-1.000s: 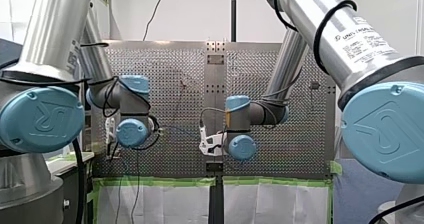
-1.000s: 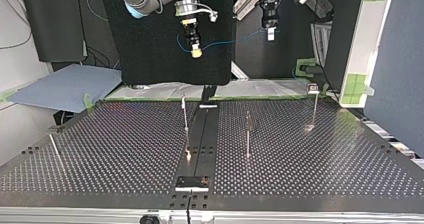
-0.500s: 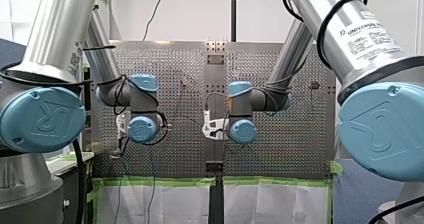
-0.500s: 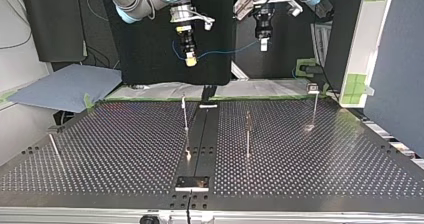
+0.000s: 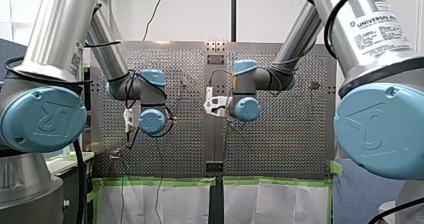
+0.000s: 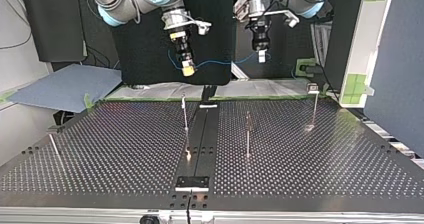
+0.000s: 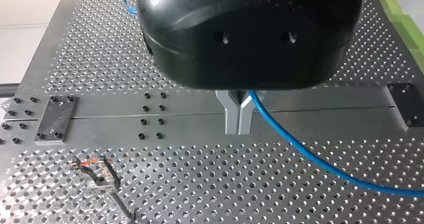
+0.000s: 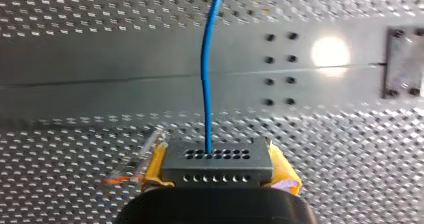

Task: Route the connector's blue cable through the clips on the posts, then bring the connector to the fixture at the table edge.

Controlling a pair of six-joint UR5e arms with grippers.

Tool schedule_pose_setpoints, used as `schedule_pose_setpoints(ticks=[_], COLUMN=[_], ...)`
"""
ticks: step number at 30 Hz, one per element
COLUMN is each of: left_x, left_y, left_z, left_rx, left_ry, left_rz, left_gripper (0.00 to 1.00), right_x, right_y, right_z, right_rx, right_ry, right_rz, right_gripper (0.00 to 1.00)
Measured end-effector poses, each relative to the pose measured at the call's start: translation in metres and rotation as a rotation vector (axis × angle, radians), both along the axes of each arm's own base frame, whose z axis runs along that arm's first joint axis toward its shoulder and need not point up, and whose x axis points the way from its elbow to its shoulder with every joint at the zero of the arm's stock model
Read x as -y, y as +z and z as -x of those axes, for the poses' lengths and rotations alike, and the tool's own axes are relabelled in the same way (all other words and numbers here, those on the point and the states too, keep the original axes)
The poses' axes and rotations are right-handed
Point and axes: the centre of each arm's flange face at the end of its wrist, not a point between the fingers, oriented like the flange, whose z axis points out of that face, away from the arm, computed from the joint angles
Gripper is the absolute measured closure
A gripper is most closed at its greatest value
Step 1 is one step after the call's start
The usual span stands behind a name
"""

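Pre-routing: my right gripper (image 8: 218, 168) clamping black holed connector block (image 8: 217, 159), left gripper (image 7: 239, 120) pinching thin blue cable (image 7: 300, 151); I'm reckoning next is lowering onto slim metal post (image 6: 185, 115).

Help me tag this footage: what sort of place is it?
Probably a robotics lab test bench: a perforated table, thin posts standing on it, and a blue cable strung above.

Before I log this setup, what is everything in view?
table: one, perforated metal, under everything.
posts: four, thin metal, spread across the table.
edge plate: one, dark, table's near edge, top view.
sheet: one, blue, beyond the table, top view's left.
connector: one, black, between my right gripper's yellow pads.
blue cable: one, from connector to my left gripper.
my right gripper: one, shut on the connector.
my left gripper: one, metal-fingered, shut on blue cable.
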Motion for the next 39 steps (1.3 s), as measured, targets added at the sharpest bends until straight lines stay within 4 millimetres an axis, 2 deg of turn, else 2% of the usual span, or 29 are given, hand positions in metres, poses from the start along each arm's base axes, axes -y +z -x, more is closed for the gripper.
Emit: schedule_pose_setpoints(ticks=[9, 14, 23, 32, 39], left_x=[0.002, 0.001, 0.002, 0.004, 0.005], left_y=[0.011, 0.023, 0.051, 0.066, 0.083], left_z=[-0.014, -0.021, -0.039, -0.058, -0.079], left_rx=[0.005, 0.026, 0.049, 0.054, 0.072], left_ry=[0.012, 0.021, 0.031, 0.034, 0.032], left_rz=[0.012, 0.027, 0.036, 0.028, 0.035], left_gripper=[0.98, 0.98, 0.98, 0.98, 0.98], right_x=[0.021, 0.029, 0.043, 0.058, 0.072], right_y=[0.052, 0.070, 0.073, 0.072, 0.060], right_z=[0.012, 0.022, 0.033, 0.042, 0.039], right_rx=[0.037, 0.050, 0.043, 0.039, 0.026], right_ry=[-0.040, -0.062, -0.066, -0.065, -0.051], right_rz=[0.045, 0.065, 0.065, 0.066, 0.051], right_gripper=[1.00, 1.00, 1.00, 1.00, 1.00])
